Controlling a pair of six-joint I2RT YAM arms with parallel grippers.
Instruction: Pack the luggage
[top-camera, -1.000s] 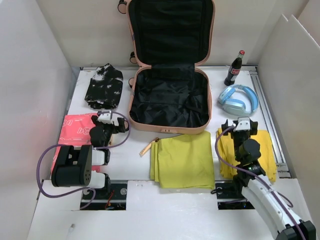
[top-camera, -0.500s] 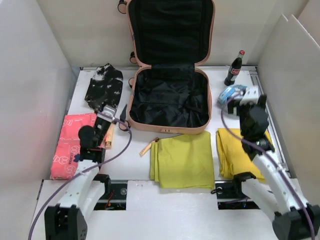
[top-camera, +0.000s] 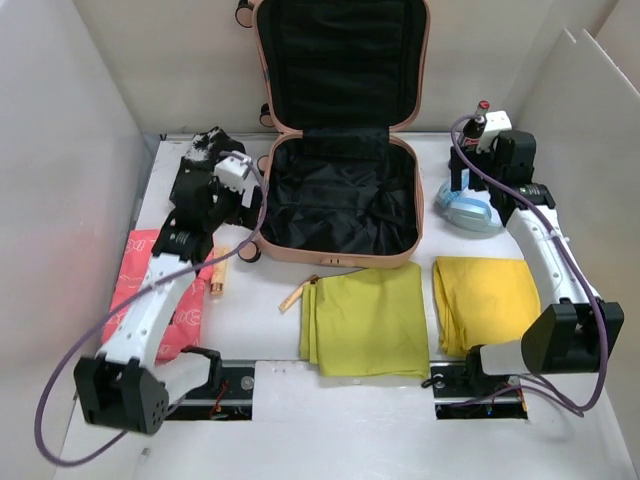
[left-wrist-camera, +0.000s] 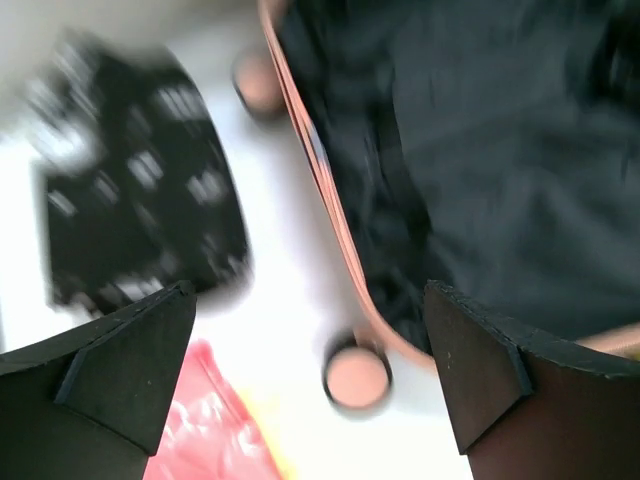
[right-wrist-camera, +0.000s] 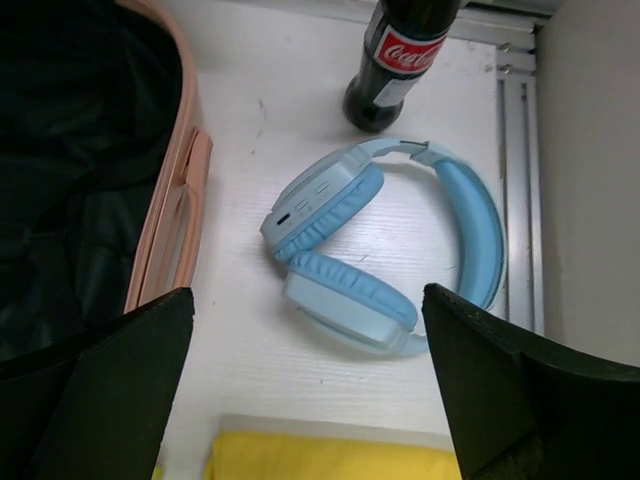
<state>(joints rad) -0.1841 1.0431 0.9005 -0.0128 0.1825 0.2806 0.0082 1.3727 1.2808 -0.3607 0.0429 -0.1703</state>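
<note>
A flat white table (top-camera: 250, 330) with a faint wood grain is enclosed on three sides by plain white panels. A left wall (top-camera: 60, 200) is set at the table's left edge and a back wall (top-camera: 180, 60) behind its far edge. A right wall (top-camera: 585, 120) of two overlapping boards is set at its right edge. A silver slotted metal rail (right-wrist-camera: 517, 180) is fixed along the table's right edge. The table is evenly lit, and only soft shadows are cast.

Pale blue headphones (right-wrist-camera: 322, 207) lie flat on the white table (right-wrist-camera: 250, 110) at centre. A dark cola bottle (right-wrist-camera: 400, 55) stands just beyond them at 12 o'clock. The pink suitcase (right-wrist-camera: 165, 220), open with black lining, fills 9 o'clock, and a yellow cloth (right-wrist-camera: 330, 455) edges in at 6 o'clock. The right gripper (right-wrist-camera: 308, 292) hangs above with its fingers (right-wrist-camera: 110, 390) spread wide.
</note>
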